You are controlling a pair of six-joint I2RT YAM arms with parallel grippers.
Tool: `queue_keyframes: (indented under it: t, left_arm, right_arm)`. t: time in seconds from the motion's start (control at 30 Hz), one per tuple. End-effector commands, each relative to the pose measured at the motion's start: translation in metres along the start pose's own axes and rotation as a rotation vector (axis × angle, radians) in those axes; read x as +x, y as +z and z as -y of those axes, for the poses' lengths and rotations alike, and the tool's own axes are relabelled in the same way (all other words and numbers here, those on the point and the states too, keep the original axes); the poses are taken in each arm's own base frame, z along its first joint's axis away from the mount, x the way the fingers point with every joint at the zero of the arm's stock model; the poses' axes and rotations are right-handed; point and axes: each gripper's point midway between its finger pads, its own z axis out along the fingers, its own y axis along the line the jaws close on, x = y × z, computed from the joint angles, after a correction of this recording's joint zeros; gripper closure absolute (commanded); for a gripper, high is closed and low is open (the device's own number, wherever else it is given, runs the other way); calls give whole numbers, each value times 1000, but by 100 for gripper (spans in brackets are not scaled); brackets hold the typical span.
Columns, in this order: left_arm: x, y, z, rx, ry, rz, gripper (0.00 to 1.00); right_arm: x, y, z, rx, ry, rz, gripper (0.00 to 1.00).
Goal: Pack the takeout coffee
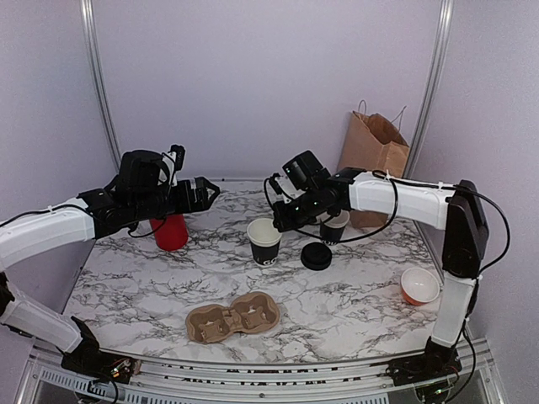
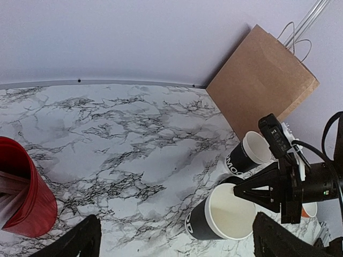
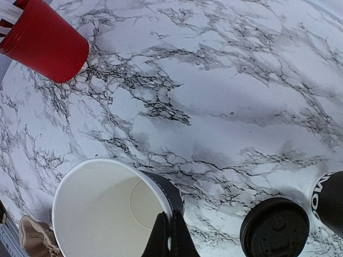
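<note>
Two lidless black cups: nearer cup [image 1: 265, 241] pinched at rim by right gripper [image 3: 171, 235], farther cup [image 1: 334, 225] half hidden behind that arm. Loose beside them, lid [image 1: 316, 256]; spread wide, left gripper [image 1: 208, 192].

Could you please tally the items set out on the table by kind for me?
Black paper cups: 2
Black lid: 1
Red cup: 1
Orange bowl: 1
Cardboard cup carrier: 1
Brown paper bag: 1
Total: 7

Marble table [image 1: 362, 295], carrying: red cup [image 1: 172, 231] back left; open cup [image 1: 264, 242] at centre; lid [image 1: 317, 256] beside it; second cup [image 1: 334, 227] behind lid; bag [image 1: 372, 164] back right; bowl [image 1: 419, 286] right; carrier [image 1: 233, 317] in front.
</note>
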Motion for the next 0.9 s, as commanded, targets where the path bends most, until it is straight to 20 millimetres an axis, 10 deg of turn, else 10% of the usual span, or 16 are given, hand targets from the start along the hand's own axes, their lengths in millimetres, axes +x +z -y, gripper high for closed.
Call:
queue_keyframes:
  t: [0.0, 0.47, 0.7, 0.87]
  left_arm:
    - [-2, -7, -5, -13, -10, 15, 1]
    - [8, 3, -2, 17, -25, -15, 1]
    - [7, 6, 1, 30, -16, -21, 1]
    - [7, 8, 3, 37, -23, -26, 1]
  right_arm:
    - [-10, 3, -9, -31, -13, 38, 100]
    - [19, 14, -10, -28, 12, -15, 94]
    - [14, -6, -7, -2, 5, 24, 56]
    - [8, -26, 1, 37, 4, 62, 48]
